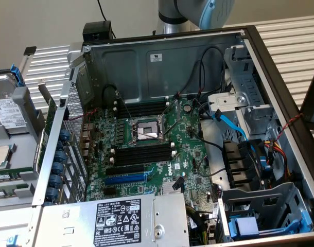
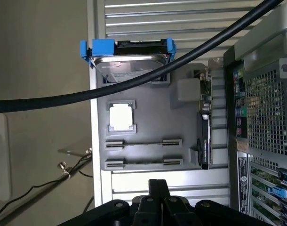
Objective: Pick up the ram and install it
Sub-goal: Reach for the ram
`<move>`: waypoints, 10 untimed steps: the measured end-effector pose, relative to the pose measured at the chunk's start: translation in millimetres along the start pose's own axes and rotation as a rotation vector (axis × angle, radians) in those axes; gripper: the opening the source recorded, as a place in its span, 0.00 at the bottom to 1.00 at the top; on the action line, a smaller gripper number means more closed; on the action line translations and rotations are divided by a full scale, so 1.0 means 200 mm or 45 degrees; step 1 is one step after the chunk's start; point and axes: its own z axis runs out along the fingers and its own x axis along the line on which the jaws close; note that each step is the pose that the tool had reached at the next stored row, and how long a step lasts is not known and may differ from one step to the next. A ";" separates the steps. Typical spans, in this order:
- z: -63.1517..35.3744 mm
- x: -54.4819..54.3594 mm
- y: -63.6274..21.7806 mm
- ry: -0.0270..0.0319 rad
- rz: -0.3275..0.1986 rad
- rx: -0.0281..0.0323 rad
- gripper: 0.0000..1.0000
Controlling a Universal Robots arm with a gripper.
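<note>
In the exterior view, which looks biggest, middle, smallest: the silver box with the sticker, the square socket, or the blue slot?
1. silver box, biggest, though also nearest the camera.
2. square socket.
3. blue slot, about as long as the socket but much thinner.

Robotics lab / PC-assembly test bench. Evidence: opened desktop PC case [image 1: 162,56] w/ bare motherboard [image 1: 152,159] and PSU [image 1: 69,221], lying on ribbed aluminium tabletop [image 1: 291,36]. Grey fixture tray [image 2: 148,113] beside it holds HDD [image 2: 129,61], CPU [image 2: 121,117], ram [image 1: 2,178] in moulded slots. UR arm [image 1: 198,10] behind case. Plain beige wall [image 1: 44,20].
</note>
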 end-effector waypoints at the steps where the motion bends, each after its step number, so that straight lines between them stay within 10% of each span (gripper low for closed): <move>1: 0.000 0.00 0.000 0.0001 -0.001 0.0000 0.11; 10: 0.001 0.04 0.000 0.0004 -0.005 -0.0001 0.11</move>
